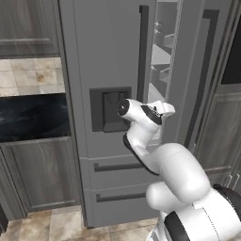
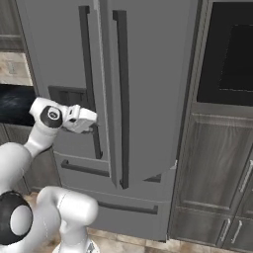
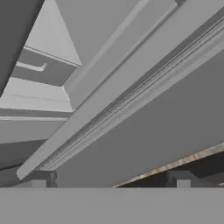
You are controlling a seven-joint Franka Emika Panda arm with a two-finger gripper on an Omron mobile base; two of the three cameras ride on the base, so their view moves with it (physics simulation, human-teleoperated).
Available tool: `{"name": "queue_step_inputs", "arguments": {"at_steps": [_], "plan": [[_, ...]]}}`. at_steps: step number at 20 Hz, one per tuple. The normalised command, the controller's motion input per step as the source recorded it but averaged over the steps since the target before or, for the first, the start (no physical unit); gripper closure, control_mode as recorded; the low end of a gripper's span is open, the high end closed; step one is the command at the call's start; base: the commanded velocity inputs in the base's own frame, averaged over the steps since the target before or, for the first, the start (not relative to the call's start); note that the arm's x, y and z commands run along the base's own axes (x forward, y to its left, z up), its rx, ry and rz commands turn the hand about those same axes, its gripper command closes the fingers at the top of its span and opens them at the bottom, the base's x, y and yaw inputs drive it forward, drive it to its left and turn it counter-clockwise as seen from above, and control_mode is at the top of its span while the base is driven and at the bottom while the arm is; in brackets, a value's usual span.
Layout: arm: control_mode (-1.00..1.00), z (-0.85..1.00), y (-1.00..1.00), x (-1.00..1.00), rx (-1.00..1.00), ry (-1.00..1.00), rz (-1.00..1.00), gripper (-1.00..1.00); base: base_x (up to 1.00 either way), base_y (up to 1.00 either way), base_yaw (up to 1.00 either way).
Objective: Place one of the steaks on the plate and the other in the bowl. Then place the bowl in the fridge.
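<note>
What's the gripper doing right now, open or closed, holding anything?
Gripper: open and empty, fingers spread wide, at the gap of the fridge door, which stands slightly ajar.

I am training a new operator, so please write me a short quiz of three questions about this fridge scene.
1. True or false: the right door of the fridge is fully shut.
2. The gripper is: A) open and holding nothing, B) shut on a bowl, C) shut on a steak.
3. What recess sits in the left door, beside the arm?

Key:
1. False: it stands ajar, and shelves show through the gap.
2. A.
3. The dispenser.
</note>
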Motion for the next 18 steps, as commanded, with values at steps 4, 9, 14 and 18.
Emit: {"name": "queue_step_inputs", "arguments": {"at_steps": [4,9,14,18], "plan": [[-1.0,-0.25,-0.59,0.13,0.0,0.0,-0.17,-1.0,0.0,0.0,0.0],[-1.0,-0.24,-0.91,0.0,0.0,0.0,-0.19,-1.0,0.0,0.0,0.0],[-1.0,-0.09,-1.0,-0.13,0.0,-0.04,-0.18,-1.0,0.0,0.0,0.0],[-1.0,-0.02,-1.0,-0.66,0.01,-0.13,-0.15,-1.0,0.0,0.0,0.0]]}}
